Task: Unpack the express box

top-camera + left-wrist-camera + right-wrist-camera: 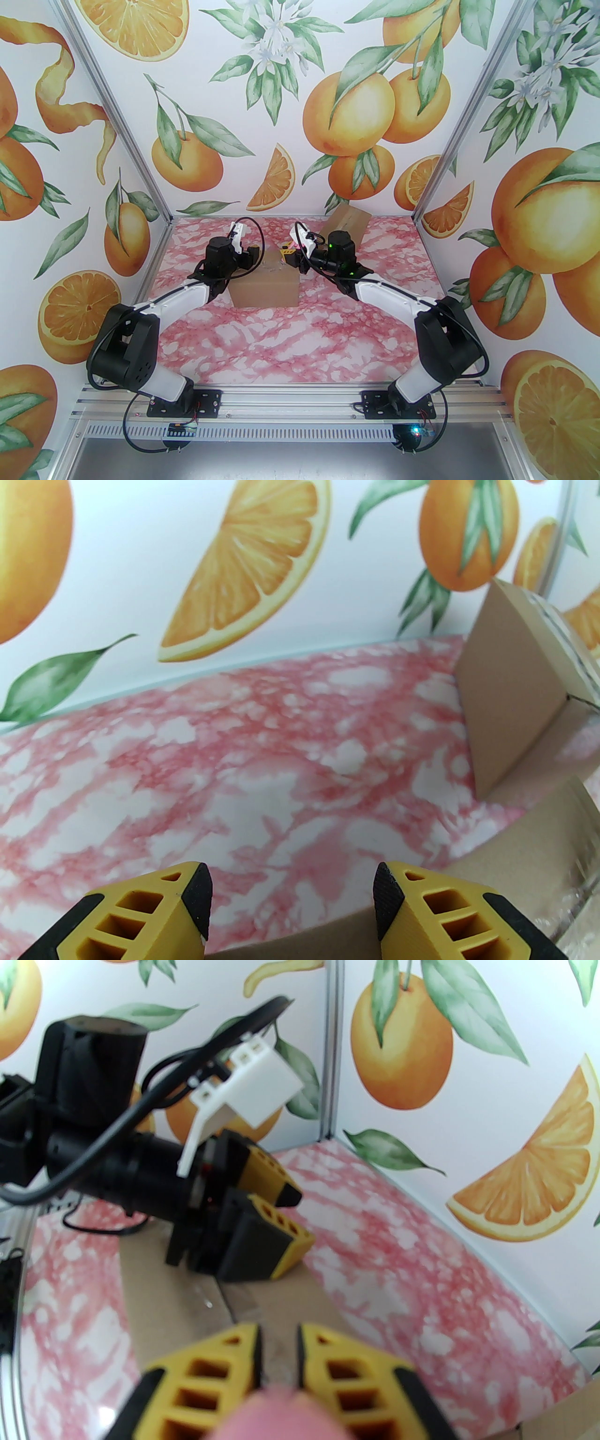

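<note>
The right claw (279,1335) is pinched almost shut on a pink item (281,1412), which shows as a blur at the base of its fingers, above the box (265,290) in mid-table. The left claw (293,902) stands open and empty over that box's far edge. This looks like the tape-cutting step. Next, the pink item likely needs working along the box's taped seam to open it. There are two claws, one pink item and two boxes, the second box (349,222) tilted near the back wall.
</note>
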Controlling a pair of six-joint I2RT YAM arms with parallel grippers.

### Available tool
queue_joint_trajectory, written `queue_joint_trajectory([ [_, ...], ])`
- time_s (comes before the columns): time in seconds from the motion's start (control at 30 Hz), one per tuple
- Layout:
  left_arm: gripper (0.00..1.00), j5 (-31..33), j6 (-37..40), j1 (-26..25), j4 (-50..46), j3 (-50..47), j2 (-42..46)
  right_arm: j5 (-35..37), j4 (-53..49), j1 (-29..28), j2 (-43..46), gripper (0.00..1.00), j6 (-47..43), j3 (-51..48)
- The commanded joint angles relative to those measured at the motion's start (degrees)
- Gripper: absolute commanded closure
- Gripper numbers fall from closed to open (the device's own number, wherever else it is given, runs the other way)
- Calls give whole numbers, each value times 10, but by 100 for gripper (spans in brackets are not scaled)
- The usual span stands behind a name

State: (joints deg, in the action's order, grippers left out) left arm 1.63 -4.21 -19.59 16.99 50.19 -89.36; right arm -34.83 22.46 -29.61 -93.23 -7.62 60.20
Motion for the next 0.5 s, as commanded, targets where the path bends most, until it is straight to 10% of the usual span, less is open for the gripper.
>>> queue_joint_trajectory([
  [0.0,39,27,-48,-4,-115,-52,-53,-12,-76,16,-3,100,-20,-4],
  [0.47,45,1,-29,9,-219,13,-116,-70,-90,60,-18,100,-56,2],
])
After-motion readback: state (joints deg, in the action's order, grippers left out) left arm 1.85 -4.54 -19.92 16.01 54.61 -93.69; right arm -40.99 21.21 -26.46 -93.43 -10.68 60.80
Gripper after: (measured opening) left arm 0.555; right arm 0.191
